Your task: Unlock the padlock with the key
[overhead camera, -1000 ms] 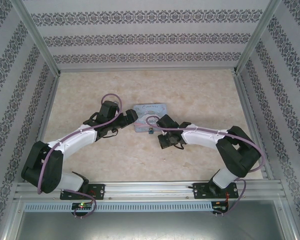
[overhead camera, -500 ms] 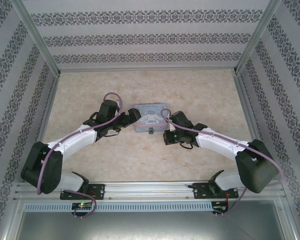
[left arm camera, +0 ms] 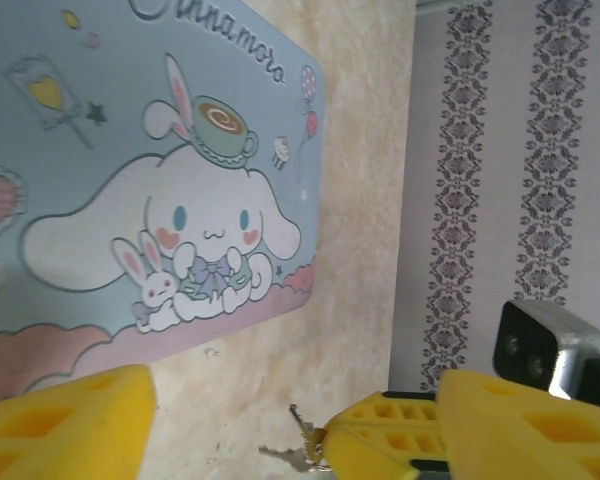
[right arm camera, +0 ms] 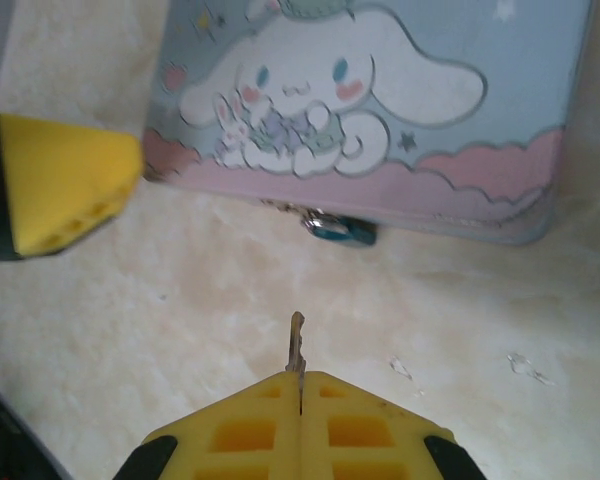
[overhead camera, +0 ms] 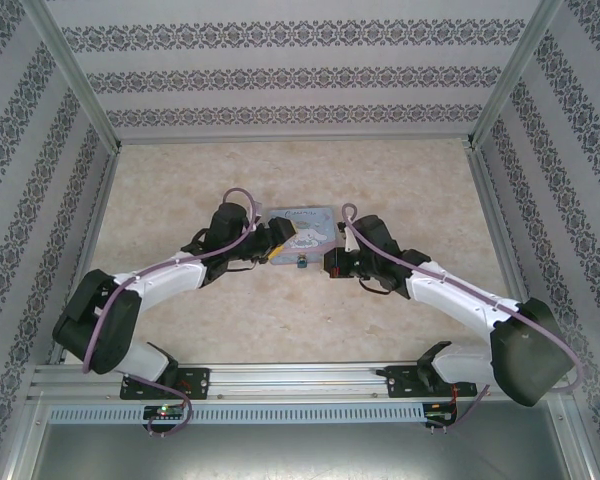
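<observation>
1. Right end effector point(right arm camera: 300, 380): the two yellow fingers are pressed together on the key point(right arm camera: 297, 345). Its thin brownish tip projects forward from between the pads.
2. Key: held well above the desk point(right arm camera: 180, 300). The tip points toward the padlock point(right arm camera: 340, 230) but stands apart from it, with a strip of bare desk between them.
3. Padlock: a small, dark teal body at the near edge of the tin point(right arm camera: 400, 90), hanging from the tin's clasp and lying low against the desk. Whether its shackle is seated cannot be told.
4. Tin: light blue with a cartoon-printed lid. It lies flat near the middle of the desk, with its lid up.
5. Left end effector point(left arm camera: 295, 390): the yellow fingers point(left arm camera: 60, 420) stand apart with nothing gripped between them. In the right wrist view, one finger sits just beside the tin's near corner, and contact cannot be told.
6. Top view: both arms reach inward. The left end effector is at the tin's left edge, the right one is near its near-right corner, and the padlock is between them.
</observation>
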